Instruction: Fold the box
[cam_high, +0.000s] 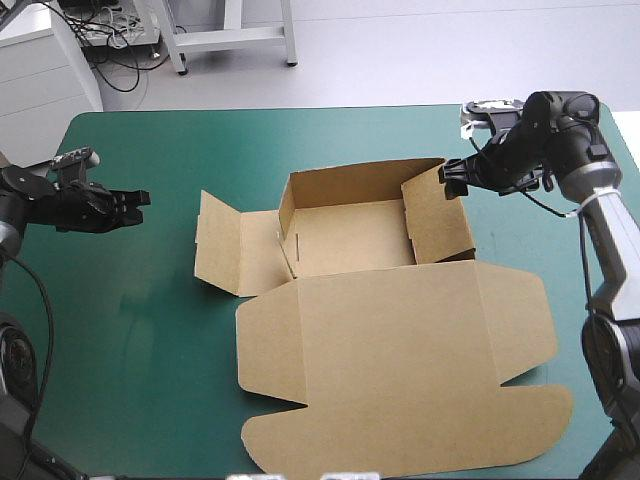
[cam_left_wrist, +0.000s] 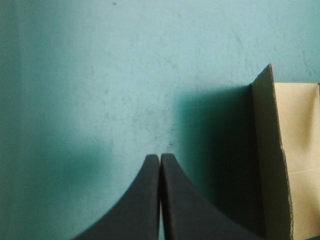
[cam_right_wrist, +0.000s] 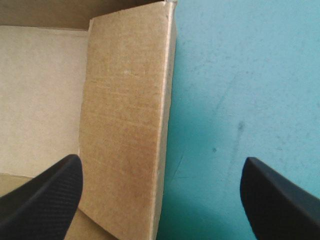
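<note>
Overhead, the box (cam_high: 400, 340) lies mid-way across the table (cam_high: 130, 330), lid flat; my left pincer (cam_high: 145, 197) hangs well apart from it, my right pincer (cam_high: 447, 178) at its right wall. Left wrist view: fingers pressed together, empty. Right wrist view: fingers wide apart — astride that wall, gripping nothing.

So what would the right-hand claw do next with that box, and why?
Probably the right gripper lowers and closes on the right wall of the box, to pull it upright. It is open, that wall lies between its fingers, and the wall tilts instead of standing straight.
</note>
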